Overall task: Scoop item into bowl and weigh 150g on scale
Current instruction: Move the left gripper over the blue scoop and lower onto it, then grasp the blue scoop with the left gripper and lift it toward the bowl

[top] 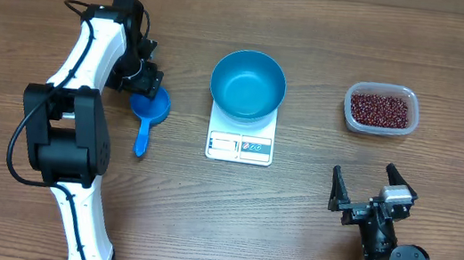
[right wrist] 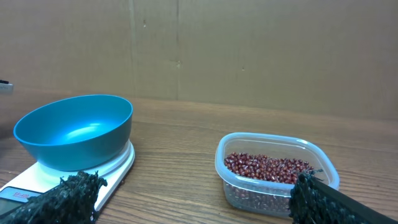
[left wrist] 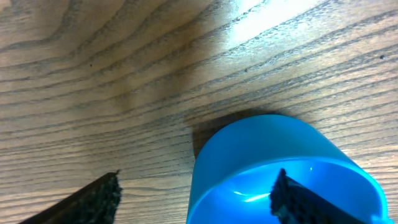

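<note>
Overhead, the bowl (top: 248, 83) stands on the scale (top: 240, 146), covering its far part and leaving the display edge exposed; its interior shows only blue plastic. The beans (top: 381, 109) lie in a clear tub (top: 349, 109) on the table (top: 290, 236), well to the right of the scale and apart from it. A blue scoop (top: 150, 112) lies left of the scale, with its cup toward the far side and its handle toward the near edge. The left gripper (top: 144, 78) hangs over the scoop's cup, but its jaw state cannot be read from above. The left wrist view settles it: the jaws are apart, with one finger (left wrist: 93, 200) over bare wood outside the cup and the other (left wrist: 305, 202) over the cup's interior. The cup wall lies between them, clear of the outer finger; whether the inner finger touches the scoop cannot be told. The right gripper (top: 372, 192) is at the near edge, right of the scale, with its jaws spread wide and nothing between them. The right wrist view adds the side profile: the bowl's base rests on the scale platform, the beans fill only the lower part of the tub, and a brown panel (right wrist: 249, 50) stands behind the table. The scoop appears only in the overhead and left wrist views.
</note>
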### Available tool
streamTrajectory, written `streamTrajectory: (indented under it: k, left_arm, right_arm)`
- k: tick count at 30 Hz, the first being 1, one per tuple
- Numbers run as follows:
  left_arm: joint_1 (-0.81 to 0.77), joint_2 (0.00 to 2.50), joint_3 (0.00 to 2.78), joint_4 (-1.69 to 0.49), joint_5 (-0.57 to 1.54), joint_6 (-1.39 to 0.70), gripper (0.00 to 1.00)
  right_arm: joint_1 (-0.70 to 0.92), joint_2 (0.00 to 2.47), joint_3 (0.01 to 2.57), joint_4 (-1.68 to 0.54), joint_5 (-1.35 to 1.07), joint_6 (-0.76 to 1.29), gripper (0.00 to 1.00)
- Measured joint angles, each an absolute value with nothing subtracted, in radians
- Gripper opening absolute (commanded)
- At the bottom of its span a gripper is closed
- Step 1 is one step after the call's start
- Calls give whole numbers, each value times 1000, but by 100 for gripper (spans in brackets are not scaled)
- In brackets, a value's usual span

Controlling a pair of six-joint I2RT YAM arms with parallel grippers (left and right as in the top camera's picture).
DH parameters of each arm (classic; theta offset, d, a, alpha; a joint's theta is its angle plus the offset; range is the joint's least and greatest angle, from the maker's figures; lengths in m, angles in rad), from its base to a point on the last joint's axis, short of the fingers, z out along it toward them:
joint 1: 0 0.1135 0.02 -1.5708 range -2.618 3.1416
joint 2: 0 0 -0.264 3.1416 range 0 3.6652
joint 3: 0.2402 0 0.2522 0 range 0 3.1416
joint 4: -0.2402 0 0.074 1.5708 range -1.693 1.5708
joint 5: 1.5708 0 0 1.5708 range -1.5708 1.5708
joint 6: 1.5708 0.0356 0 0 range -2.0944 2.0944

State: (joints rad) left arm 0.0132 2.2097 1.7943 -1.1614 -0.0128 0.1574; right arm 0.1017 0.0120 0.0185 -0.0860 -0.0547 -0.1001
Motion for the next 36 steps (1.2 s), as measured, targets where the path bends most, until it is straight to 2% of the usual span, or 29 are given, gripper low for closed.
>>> streamTrajectory:
  k: [6,20,25,27,28,29,30,31,36]
  left_arm:
    - [13,2210,1794,-1161,-11,157,89]
    - [13,2210,1784,-1128,-11,157,92]
    - [13,2210,1745,-1105,-11,157,86]
    - [13,2210,1735,-1105,-11,157,74]
    - [13,2210,1733,-1105,-11,159,57]
    - [13,2211,1732,-1103,-11,159,36]
    - [13,2211,1732,-1101,-11,155,18]
    - [13,2211,1732,-1100,-10,153,5]
    - [13,2211,1732,-1089,-8,155,4]
  right_arm:
    - [102,12,19,-86,-55,-101,100]
    - [102,12,19,-86,-55,-100,100]
    - [102,12,19,-86,-54,-101,100]
    - [102,12,19,-86,-55,-101,100]
    - [102,12,19,-86,-55,-101,100]
    - [102,12,19,-86,-55,-100,100]
    - [102,12,19,-86,-55,-101,100]
    - [102,12,19,-86,-55,-100,100]
    - [102,12,19,-86,-55,-100,100]
